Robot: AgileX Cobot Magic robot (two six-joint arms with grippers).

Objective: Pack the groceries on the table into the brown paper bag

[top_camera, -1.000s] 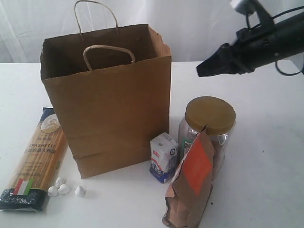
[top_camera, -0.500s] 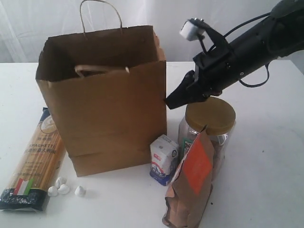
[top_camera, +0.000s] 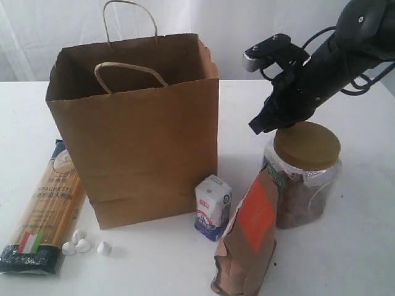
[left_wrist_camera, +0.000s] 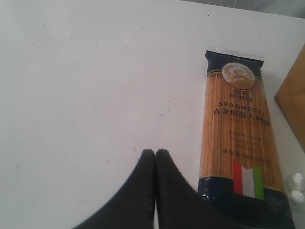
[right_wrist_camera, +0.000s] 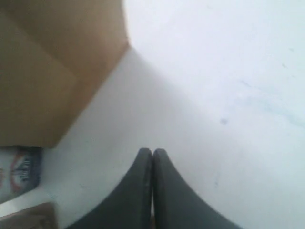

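With the right gripper [top_camera: 254, 127] pressed together and empty beside the jar [top_camera: 307, 176] right of the bag [top_camera: 136, 148], the jar is being shoved to the right, away from the pouch [top_camera: 247, 240], and stays upright.

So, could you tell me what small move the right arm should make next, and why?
Probably keep the right gripper shut and go on pushing the gold-lidded glass jar to the right, away from the pouch: its jaws are shut on nothing, tips near the lid's rim, and the jar stands upright outside the brown paper bag.
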